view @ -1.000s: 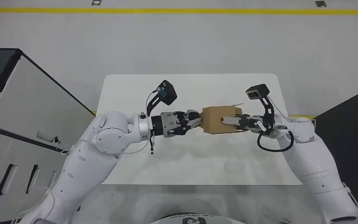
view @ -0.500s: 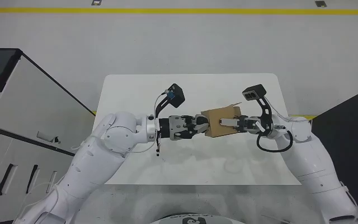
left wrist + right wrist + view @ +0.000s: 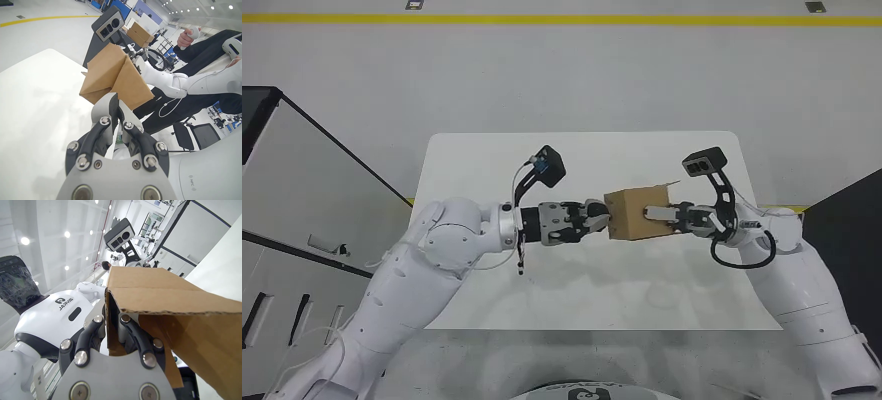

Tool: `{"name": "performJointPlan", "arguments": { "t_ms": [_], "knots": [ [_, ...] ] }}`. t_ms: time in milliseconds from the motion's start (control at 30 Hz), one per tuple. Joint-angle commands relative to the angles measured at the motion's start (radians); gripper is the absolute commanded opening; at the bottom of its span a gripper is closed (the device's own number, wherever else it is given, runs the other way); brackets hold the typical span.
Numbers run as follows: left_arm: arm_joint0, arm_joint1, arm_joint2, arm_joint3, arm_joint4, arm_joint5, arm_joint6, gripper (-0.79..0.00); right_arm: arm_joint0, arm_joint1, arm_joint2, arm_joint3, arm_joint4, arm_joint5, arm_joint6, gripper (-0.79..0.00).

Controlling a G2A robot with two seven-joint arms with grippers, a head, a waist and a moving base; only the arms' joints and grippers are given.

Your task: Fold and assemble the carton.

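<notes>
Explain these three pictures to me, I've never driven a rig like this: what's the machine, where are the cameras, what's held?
It is a white two-armed robot at a white table. The wide picture looks down from above its arms; the other two come from a camera on each wrist. Between the arms is a brown cardboard carton, partly folded. The right gripper is clamped on one carton wall. The left gripper is shut, its tips at the opposite end's flaps.

Carton over table middle; left hand at its left end, right hand at right.
</notes>
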Motion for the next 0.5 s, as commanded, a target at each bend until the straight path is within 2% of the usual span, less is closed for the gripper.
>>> {"name": "performJointPlan", "arguments": {
  "t_ms": [0,467],
  "knots": [
    [-0.004,0.0,0.003,-0.01,-0.003,-0.005,-0.005,-0.785,-0.001,-0.002,-0.002,-0.001,0.028,0.01,0.01,-0.785],
    [-0.015,0.002,-0.014,-0.05,-0.023,-0.014,-0.014,-0.785,0.021,-0.034,-0.01,0.041,0.119,0.093,0.093,-0.785]
  ]
}}
